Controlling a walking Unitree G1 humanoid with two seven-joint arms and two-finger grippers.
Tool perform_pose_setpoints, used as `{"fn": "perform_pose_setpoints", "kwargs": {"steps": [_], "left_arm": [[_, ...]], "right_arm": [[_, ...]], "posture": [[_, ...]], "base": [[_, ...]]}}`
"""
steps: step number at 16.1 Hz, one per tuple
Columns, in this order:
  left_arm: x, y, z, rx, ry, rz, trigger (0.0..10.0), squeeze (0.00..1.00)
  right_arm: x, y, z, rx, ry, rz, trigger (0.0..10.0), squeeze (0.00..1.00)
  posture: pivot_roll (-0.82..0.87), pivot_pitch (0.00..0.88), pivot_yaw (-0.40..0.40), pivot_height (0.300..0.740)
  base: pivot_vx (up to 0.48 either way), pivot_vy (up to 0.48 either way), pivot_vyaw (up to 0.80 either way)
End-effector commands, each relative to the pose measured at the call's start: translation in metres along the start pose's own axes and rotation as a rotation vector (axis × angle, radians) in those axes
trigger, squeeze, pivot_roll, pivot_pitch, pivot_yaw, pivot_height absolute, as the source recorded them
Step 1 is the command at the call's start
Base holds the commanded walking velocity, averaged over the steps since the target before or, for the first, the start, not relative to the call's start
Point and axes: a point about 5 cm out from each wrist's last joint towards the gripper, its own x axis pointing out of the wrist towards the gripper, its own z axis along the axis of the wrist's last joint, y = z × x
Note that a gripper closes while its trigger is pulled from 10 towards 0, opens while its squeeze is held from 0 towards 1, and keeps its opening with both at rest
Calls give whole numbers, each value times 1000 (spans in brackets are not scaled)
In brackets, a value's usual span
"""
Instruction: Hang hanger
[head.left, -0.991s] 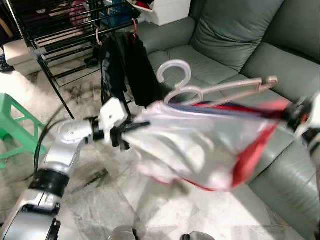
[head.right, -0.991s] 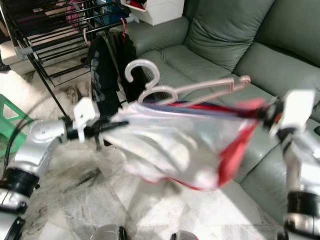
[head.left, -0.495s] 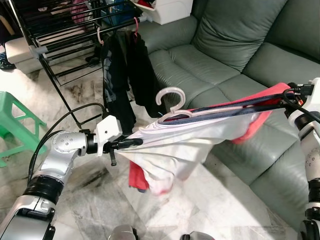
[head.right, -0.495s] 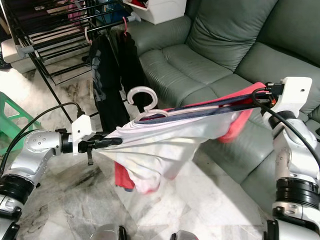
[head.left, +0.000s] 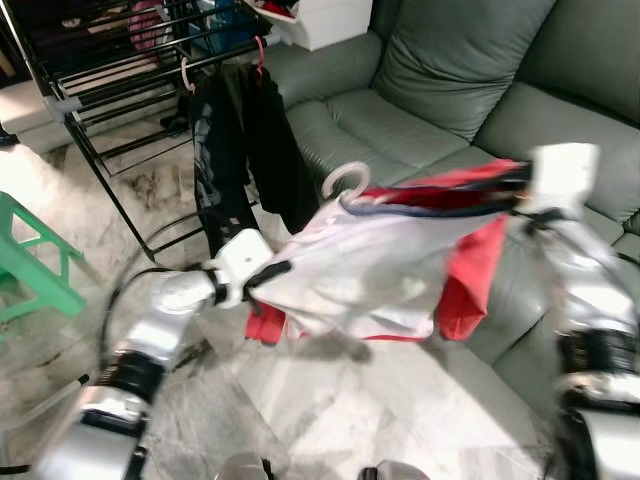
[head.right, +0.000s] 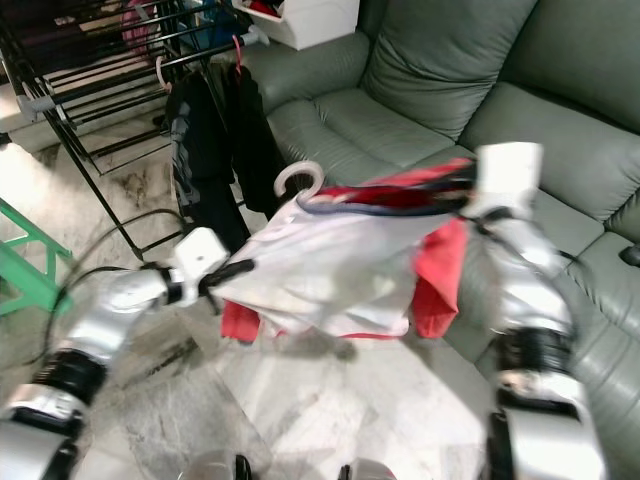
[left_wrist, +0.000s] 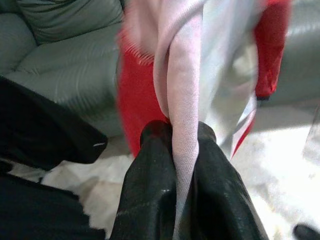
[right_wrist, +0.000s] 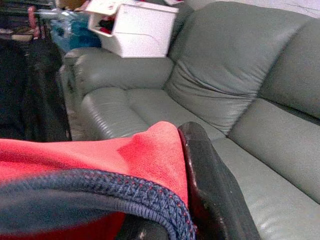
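The left hand (left_wrist: 175, 150) is clamped on a fold of the white and red shirt (head.left: 370, 270), and the right hand (right_wrist: 200, 200) grips the shirt's red shoulder and navy collar. Between the two hands the pink hanger (head.left: 347, 183) (hook uppermost) sits inside the stretched shirt, beyond it the black drying rack (head.left: 120, 60) and grey sofa (head.left: 450, 70).

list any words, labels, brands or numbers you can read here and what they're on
None can be read.
The white and red shirt on the hanger: no print visible on the cloth.
The white box on the sofa arm: coloured patches on its top, too blurred to read.
Dark clothes on the rack: no legible label.
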Motion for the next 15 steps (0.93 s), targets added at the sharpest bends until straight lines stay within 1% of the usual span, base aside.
{"fn": "perform_pose_setpoints", "kwargs": {"steps": [1, 2, 3, 4, 5, 6, 7, 8, 9, 10, 11, 12, 14, 15], "left_arm": [[3, -4, 7, 10, -28, 10, 0, 0], [8, -11, 9, 20, -35, -6, 0, 0], [15, -23, 13, 48, -40, -22, 0, 0], [19, -31, 18, 76, -43, -30, 0, 0], [23, -37, 21, 115, -29, -39, 0, 0], [25, -39, 21, 120, -22, -31, 0, 0], [30, -41, 21, 119, 7, 6, 0, 0], [32, -42, 20, 125, 22, 19, 0, 0], [35, -42, 18, 129, 45, 40, 0, 0], [39, -36, 18, 104, 71, 127, 0, 0], [39, -36, 18, 104, 71, 127, 0, 0], [40, -31, 17, 75, 84, 193, 0, 0], [41, -21, 14, -3, 110, 311, 0, 0], [41, -20, 14, -16, 109, 323, 0, 0]], "right_arm": [[11, 18, 10, -65, -38, 27, 0, 0], [17, 32, 14, -108, -48, 57, 0, 0], [27, 54, 17, -186, -51, 100, 0, 0], [31, 72, 18, -219, -59, 142, 0, 0], [31, 89, 18, -257, -71, 202, 0, 0], [31, 96, 17, -265, -76, 228, 0, 0], [26, 116, 12, -236, -71, 322, 0, 0], [23, 123, 10, -223, -66, 368, 0, 0], [19, 134, 8, -221, -66, 437, 0, 0], [0, 154, 1, -199, -60, 630, 0, 0], [0, 154, 1, -199, -60, 630, 0, 0], [-12, 159, -4, -199, -47, 712, 0, 0], [-36, 162, -13, -194, -46, 838, 0, 0], [-39, 163, -14, -196, -45, 850, 0, 0]], "posture": [[-65, 5, 35, 740], [-65, 5, 35, 740], [-50, 0, 28, 740], [-42, 0, 24, 740], [-38, 0, 24, 740], [-38, 0, 24, 740], [-38, 3, 27, 740], [-38, 3, 27, 740], [-43, 4, 30, 740], [-47, 9, 35, 740], [-47, 9, 35, 740], [-48, 9, 37, 740], [-52, 10, 37, 740], [-52, 10, 37, 740]], "base": [[0, 0, 0], [0, 0, 0], [0, 0, 0], [0, 0, 0], [0, 0, 0], [0, 0, 0], [0, 0, 0], [0, 0, 0], [0, 0, 0], [0, 0, 0], [0, 0, 0], [0, 0, 0], [0, 0, 0], [0, 0, 0]]}}
